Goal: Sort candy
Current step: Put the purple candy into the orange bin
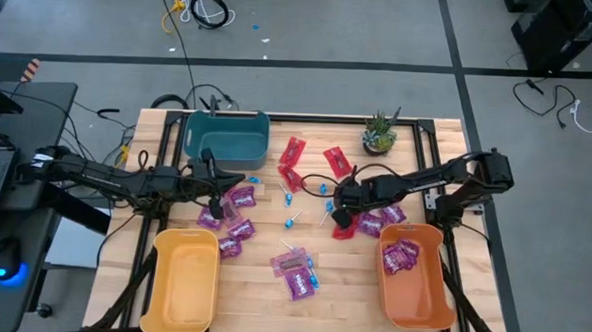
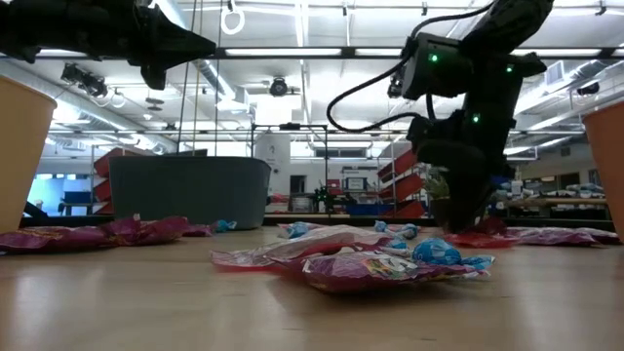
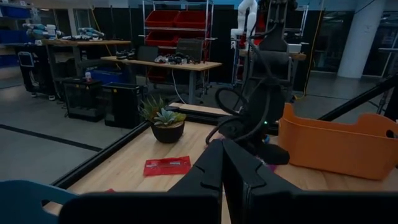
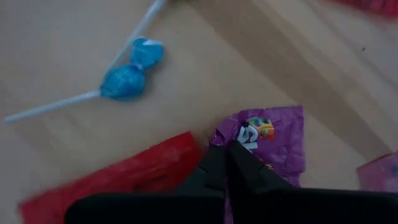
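Note:
Purple packets [image 1: 229, 218], red packets [image 1: 294, 156] and blue lollipops [image 1: 292, 221] lie scattered flat on the wooden table [image 1: 350, 309]. My right gripper [image 1: 342, 216] points steeply down at mid-table, shut on a purple packet [image 4: 273, 140]. That packet lies beside a red packet [image 4: 124, 177], and two blue lollipops [image 4: 127, 78] lie close by. My left gripper [image 1: 237, 180] hangs shut and level above the purple packets on the left, with nothing in it. It also shows high in the low view [image 2: 205, 44]. My right gripper has its two fingertips closed on the purple packet's edge nearest the red packet [image 4: 239, 132]. The fingers come from above, pointing steeply down. The packet lies flat on the table; the fingers themselves hide how much of it sits between them.
A teal bin [image 1: 227, 133] stands at the far left and a yellow bin [image 1: 183, 281] at the near left. An orange bin [image 1: 416, 281] holding purple packets [image 1: 400, 256] is at the near right. A small potted plant [image 1: 379, 135] is at the far right, and mixed candy [image 1: 296, 271] lies near the front centre.

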